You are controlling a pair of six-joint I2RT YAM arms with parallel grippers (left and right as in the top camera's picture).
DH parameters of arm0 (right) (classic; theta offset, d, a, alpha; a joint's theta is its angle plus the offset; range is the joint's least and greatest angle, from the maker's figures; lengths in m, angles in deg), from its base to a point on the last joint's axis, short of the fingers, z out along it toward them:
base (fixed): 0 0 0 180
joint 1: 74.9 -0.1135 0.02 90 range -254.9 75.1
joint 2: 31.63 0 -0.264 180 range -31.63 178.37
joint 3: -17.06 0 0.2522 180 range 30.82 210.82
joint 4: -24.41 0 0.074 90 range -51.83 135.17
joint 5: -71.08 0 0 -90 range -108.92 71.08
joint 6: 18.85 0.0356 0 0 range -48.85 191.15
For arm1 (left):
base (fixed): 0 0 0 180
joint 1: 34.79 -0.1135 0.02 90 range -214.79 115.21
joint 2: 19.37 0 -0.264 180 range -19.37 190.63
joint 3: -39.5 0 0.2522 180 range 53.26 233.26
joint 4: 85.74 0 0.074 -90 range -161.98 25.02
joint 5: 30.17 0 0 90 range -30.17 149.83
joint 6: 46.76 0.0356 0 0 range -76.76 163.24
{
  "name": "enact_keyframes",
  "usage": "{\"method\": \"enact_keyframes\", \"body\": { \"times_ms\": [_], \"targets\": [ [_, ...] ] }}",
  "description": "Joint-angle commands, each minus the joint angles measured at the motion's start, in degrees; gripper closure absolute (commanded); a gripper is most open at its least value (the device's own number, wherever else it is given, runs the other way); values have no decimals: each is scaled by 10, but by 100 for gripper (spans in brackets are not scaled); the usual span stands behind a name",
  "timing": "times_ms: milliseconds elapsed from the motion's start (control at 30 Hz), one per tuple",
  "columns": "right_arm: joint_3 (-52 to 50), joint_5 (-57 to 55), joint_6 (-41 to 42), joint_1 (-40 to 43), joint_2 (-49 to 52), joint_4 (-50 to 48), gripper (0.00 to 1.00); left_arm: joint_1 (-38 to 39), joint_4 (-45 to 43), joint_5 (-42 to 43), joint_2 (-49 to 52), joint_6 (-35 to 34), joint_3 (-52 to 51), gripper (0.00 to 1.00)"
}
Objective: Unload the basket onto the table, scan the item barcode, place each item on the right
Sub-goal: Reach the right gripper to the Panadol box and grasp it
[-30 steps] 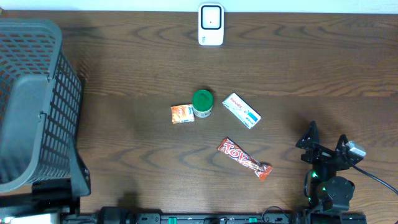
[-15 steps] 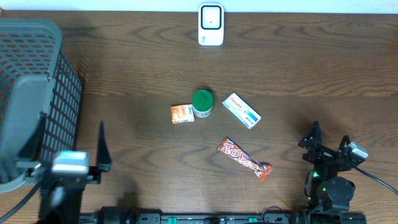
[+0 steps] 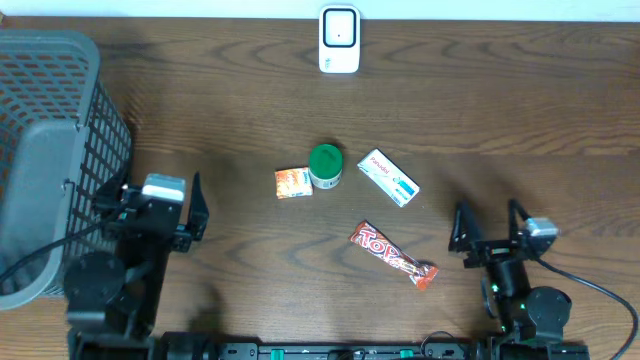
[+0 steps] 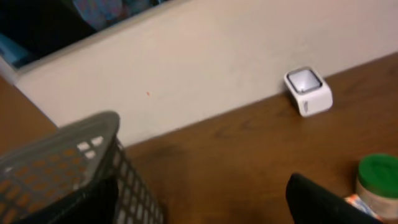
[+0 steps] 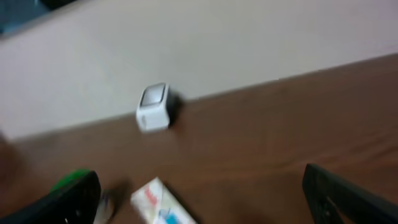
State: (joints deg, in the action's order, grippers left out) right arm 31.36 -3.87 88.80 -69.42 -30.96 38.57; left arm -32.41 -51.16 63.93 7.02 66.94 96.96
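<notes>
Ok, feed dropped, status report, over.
Left gripper, right gripper open, empty. Red-wrapped candy bar flat mid-table, untouched; white box-shaped scanner at far edge. Nothing between bar and right gripper.

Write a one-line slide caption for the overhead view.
Left end effector and right end effector, both open, flank candy bar, green-lidded jar, orange box, white box; scanner beyond.

table [image 3: 500, 110]: dark wood grain, matt; basket [image 3: 100, 150]: grey plastic mesh; scanner [image 3: 339, 40]: white glossy plastic; chocolate bar [image 3: 392, 254]: shiny wrapper
</notes>
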Motion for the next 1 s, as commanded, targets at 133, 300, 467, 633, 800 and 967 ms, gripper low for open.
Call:
{"method": "enact_keyframes", "body": {
  "times_ms": [133, 300, 467, 633, 800, 967],
  "targets": [
    [111, 125, -92, -4, 17, 87, 1, 2, -85, -7, -3, -42, -79, 13],
    [180, 203, -116, -4, 125, 101, 1, 2, -98, -7, -3, -43, -121, 13],
    [243, 205, -141, -15, 276, 113, 1, 2, -130, -7, -3, -43, -158, 13],
    [351, 189, -184, -60, 430, 181, 1, 2, -213, -7, -3, -44, -209, 13],
    [486, 109, -235, -134, 560, 316, 1, 2, -274, -7, -3, -45, -243, 13],
    [598, 50, -242, -199, 673, 429, 1, 2, -284, -30, -3, -58, -275, 13]
  ]
}}
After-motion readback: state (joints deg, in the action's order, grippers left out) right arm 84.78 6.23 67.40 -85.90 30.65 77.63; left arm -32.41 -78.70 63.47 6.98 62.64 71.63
